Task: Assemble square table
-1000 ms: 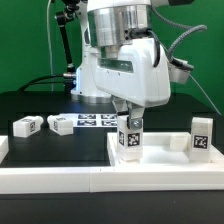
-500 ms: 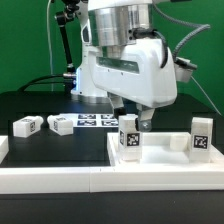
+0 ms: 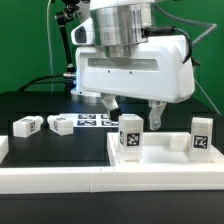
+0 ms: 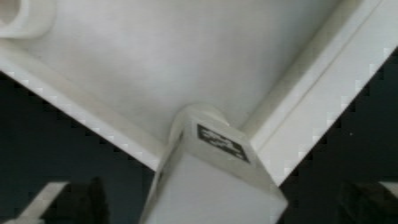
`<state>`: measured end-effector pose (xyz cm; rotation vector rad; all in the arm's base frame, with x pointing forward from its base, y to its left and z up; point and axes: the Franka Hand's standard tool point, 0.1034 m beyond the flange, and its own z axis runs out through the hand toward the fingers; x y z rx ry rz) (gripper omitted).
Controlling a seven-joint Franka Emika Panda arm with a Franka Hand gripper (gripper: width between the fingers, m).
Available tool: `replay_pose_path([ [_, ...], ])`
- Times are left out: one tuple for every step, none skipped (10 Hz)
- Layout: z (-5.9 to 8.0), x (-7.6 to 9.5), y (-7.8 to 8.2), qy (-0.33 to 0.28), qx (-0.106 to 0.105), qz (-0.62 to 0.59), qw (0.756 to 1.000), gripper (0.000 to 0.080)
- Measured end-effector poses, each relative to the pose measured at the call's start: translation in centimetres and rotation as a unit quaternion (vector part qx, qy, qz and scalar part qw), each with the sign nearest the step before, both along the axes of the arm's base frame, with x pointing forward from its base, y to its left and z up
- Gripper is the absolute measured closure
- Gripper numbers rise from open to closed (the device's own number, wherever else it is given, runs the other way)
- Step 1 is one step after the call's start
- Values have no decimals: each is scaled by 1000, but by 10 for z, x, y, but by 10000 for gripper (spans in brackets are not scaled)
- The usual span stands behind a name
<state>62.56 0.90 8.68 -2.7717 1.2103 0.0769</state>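
The square tabletop slab [image 3: 165, 156] lies on the exterior view's right, and its white surface with raised rim fills the wrist view [image 4: 196, 60]. One tagged white leg [image 3: 129, 135] stands upright on it near its left end. In the wrist view this leg [image 4: 214, 165] sits between my fingers. My gripper [image 3: 132, 110] hangs just above the leg, open wide, one finger on each side and neither touching it. A second leg [image 3: 201, 135] stands at the slab's right end. Two more legs [image 3: 26, 125] [image 3: 60, 124] lie loose on the black table at the left.
The marker board [image 3: 95, 121] lies flat behind the loose legs. A long white border rail [image 3: 60, 178] runs along the front, with a short piece [image 3: 3, 148] at the far left. The arm's white base [image 3: 90, 75] stands behind.
My gripper was shut on the upright leg. It has opened and turned about its axis, and the leg stays standing on the slab.
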Motion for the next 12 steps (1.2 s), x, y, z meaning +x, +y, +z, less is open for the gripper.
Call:
replay_pose_path([
  [-1,-1,0,-3,-13,64,998,150],
  [-1,-1,2,-7,-28,139,990,150],
  [-1,-1,2,-14,-28,196,980,150],
  [0,1,1,-23,-30,242,970,150],
  [-1,1,2,-28,-31,272,961,150],
  [-2,0,2,-31,-31,303,952,150],
  [-2,0,0,-35,-31,342,938,150],
  [-2,0,-1,-37,-30,371,928,150],
  [-2,0,-2,-40,-31,398,916,150],
  [-3,0,-3,-42,-31,431,901,150],
  [-3,0,-3,-43,-31,442,896,150],
  [-3,0,-3,-42,-31,439,897,269],
])
